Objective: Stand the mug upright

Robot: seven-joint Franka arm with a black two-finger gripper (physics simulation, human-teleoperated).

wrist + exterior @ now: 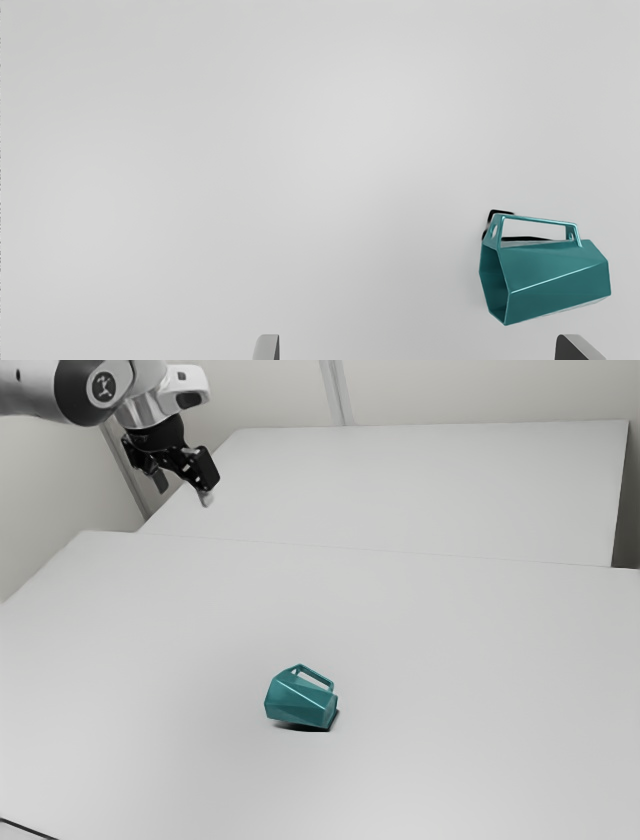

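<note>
Mug, teal, faceted, on its side on the desk, mouth toward the exterior view's left, my gripper raised well apart, fingers spread

You have open air between your raised gripper and the white table; in the way lies the tipped teal mug, its handle jutting out from its side.

plain pale-grey worktop, second pale flat surface past its far edge, off-white back wall with narrow upright strip, pale side wall at the exterior view's left, soft diffuse light, faint brighter patches on worktop
</note>
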